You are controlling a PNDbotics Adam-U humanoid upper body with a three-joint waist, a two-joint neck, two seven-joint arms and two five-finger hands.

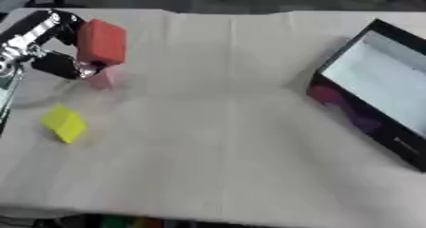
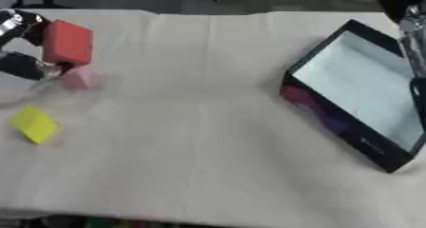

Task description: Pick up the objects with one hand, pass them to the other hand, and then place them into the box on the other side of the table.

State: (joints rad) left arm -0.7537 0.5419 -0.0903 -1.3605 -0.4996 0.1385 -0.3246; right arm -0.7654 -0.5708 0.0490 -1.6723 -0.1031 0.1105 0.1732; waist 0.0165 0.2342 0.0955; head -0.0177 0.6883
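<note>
Red and blocky, a foam-like cuboid [image 1: 102,42] is held off the table at the far left, its long axis roughly upright and tilted a little. The left hand [image 1: 52,46] is closed around it: dark fingers are curled against its left face from above and below, with silver joints showing along the arm that enters from the upper left corner. Just below the red block, a small pale pink object [image 1: 101,78] sits on the cloth; whether it touches the hand cannot be told. Nearer the front left, a yellow block [image 1: 64,122] lies tilted on the table, apart from the hand.

Cream cloth, smooth with faint creases, covers the table [image 1: 216,141]. On the far right a black box [image 2: 356,96] is set at an angle, its shallow interior pale grey-white and its outer wall marked with magenta.

Well apart from the red block, across most of the table's width, lies the box, so the held block must travel rightward. Only dark and silver parts of the right arm are seen at the right edge in the right eye view; the right hand itself cannot be made out there. A handover towards the table's middle is judged to be the next requirement.
</note>
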